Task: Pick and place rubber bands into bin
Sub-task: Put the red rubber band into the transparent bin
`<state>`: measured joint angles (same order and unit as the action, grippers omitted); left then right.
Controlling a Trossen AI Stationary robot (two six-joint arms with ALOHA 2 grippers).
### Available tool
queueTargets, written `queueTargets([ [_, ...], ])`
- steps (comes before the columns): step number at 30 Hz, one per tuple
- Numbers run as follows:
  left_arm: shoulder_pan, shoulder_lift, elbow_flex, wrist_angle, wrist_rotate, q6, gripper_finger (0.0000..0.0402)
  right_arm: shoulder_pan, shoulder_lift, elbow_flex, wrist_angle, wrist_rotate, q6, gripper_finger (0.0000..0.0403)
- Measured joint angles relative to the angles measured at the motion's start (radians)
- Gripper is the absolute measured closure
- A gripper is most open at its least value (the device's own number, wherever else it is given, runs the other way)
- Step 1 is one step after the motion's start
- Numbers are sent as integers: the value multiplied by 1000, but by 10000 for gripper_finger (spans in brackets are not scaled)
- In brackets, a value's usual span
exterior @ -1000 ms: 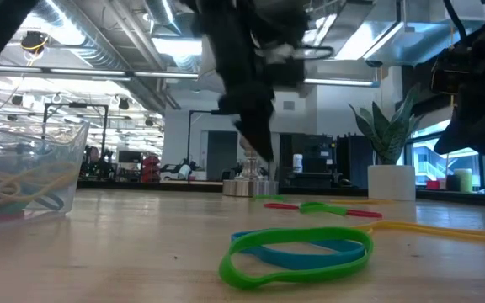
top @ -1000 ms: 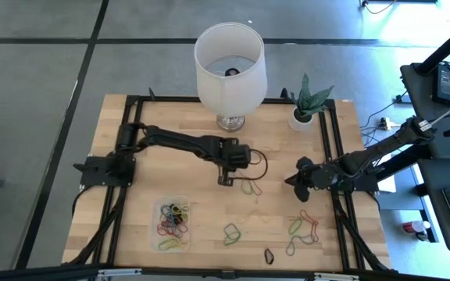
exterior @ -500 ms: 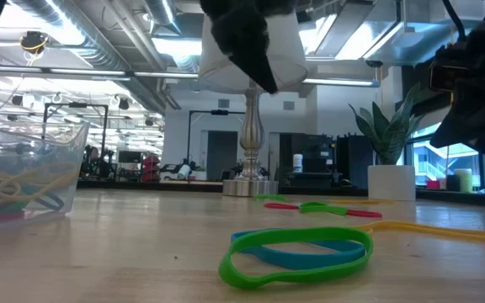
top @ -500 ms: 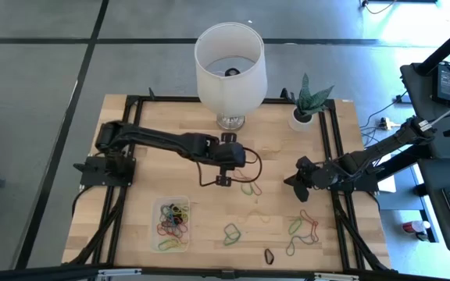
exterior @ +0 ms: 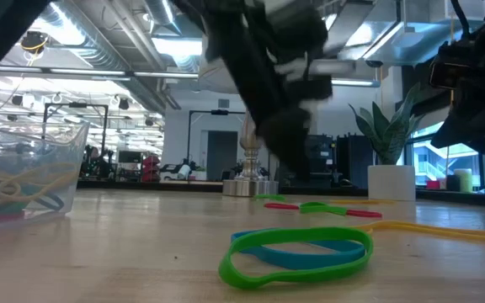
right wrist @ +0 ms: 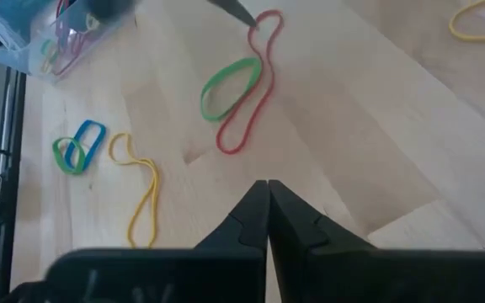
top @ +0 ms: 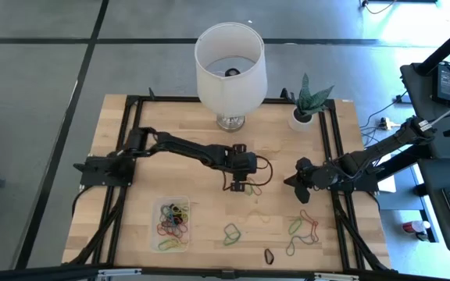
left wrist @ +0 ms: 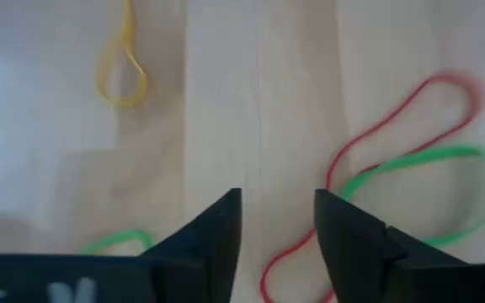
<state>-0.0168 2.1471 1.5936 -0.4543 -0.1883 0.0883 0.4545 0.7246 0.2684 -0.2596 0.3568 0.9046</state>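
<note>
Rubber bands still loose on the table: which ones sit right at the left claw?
The red band crossed by the green band, just beside the open left claw; the other loose bands lie farther off.

Clear bin [top: 172, 224] near table's front left, holding heap of rubber bands [top: 173, 221]: red, yellow, green, black. Loose on wood: red band [right wrist: 251, 80] and green band [right wrist: 230, 87] overlapping mid-table; green-blue pair [top: 232, 232] near front; black loop [top: 269, 256] at front edge; green, red and yellow tangle [top: 302, 230] front right.
</note>
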Motion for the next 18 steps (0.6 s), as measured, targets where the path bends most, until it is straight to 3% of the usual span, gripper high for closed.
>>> queueTargets([
  [4,7,69,0,14,18,-37,236,0,0,0,-5,-15,-44,393],
  [8,13,108,7,17,104,-89,242,0,0,0,-7,-41,-95,393],
  [12,3,130,10,10,128,-171,286,1,0,0,-7,-46,-152,393],
  [18,-42,129,10,0,78,-211,389,1,0,0,-7,-46,-224,393],
])
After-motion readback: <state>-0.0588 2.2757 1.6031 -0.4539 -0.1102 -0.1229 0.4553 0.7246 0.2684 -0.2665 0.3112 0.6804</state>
